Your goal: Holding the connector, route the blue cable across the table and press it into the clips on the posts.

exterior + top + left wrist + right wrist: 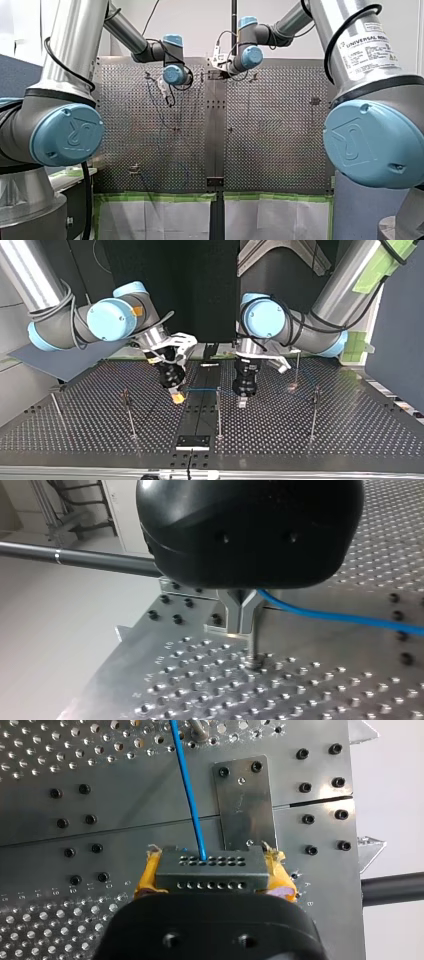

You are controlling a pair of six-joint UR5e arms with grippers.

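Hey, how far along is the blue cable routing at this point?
Done: my right gripper clamps the connector, blue cable running out of it. In hand: the cable spans to the middle post, beside my left gripper; whether it sits in a clip is unclear. Left: the posts at the top view's left carry no cable.

obstacles: middle post (218, 412), with the blue cable (200, 389) stretched level from it to the connector (210, 867) clamped in my right pincer (177, 398); my left pincer (242, 401) just beside that post | free: open bench (350, 430) around the outer posts (314, 410), which stand well apart
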